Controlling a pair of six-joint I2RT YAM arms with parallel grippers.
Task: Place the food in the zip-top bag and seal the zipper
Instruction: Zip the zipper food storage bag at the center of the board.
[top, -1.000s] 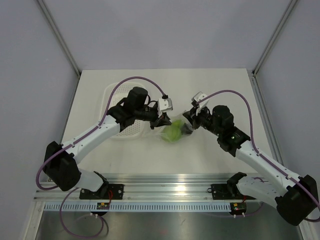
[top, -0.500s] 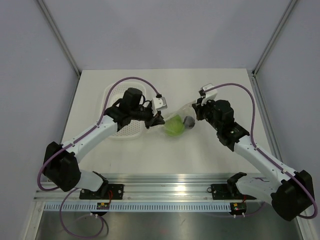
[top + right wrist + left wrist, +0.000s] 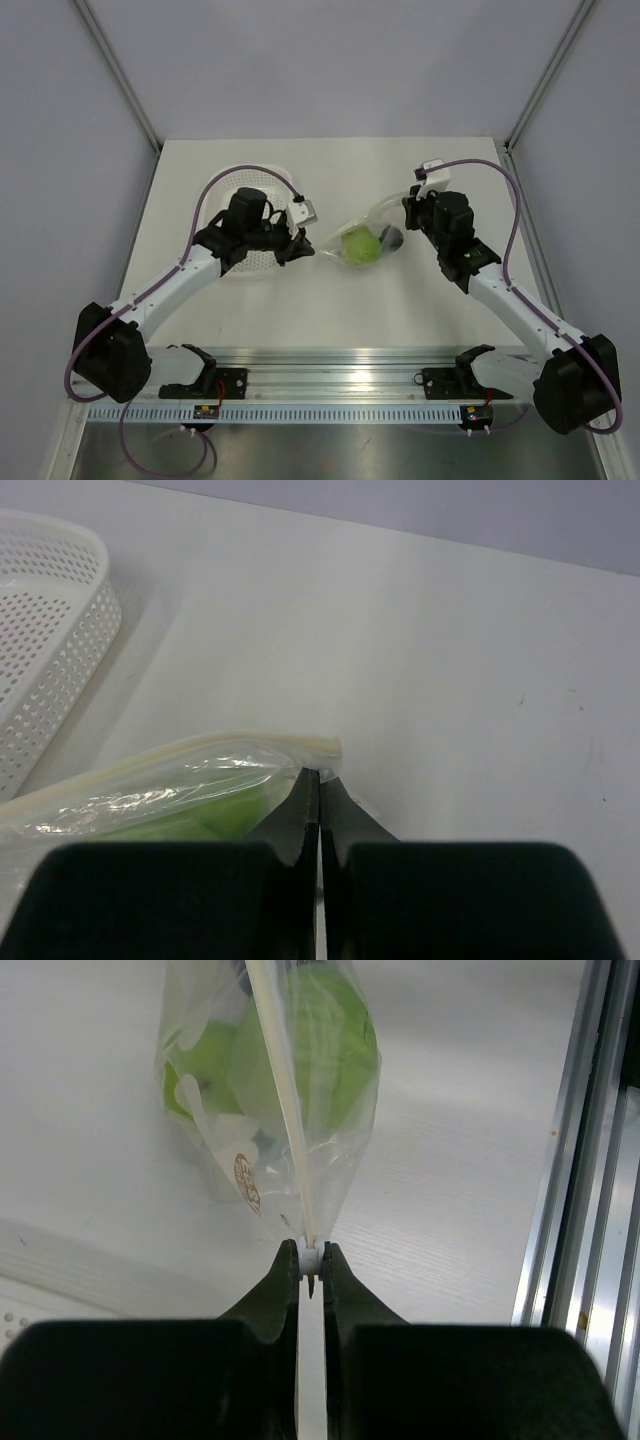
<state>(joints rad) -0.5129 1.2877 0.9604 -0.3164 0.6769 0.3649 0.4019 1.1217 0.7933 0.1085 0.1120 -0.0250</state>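
Bag (image 3: 345,232) strung btw L tool (image 3: 311,1258) & R tool (image 3: 318,776), each clamped on an end.

White perforated tray (image 3: 45,630), pale table (image 3: 330,310), aluminium rail (image 3: 340,362) along near edge

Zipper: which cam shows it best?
Left wrist: the zipper runs as a straight pale strip from the shut left gripper up across the bag. Right wrist shows a curved end by the right gripper. Top external: too small to make out.
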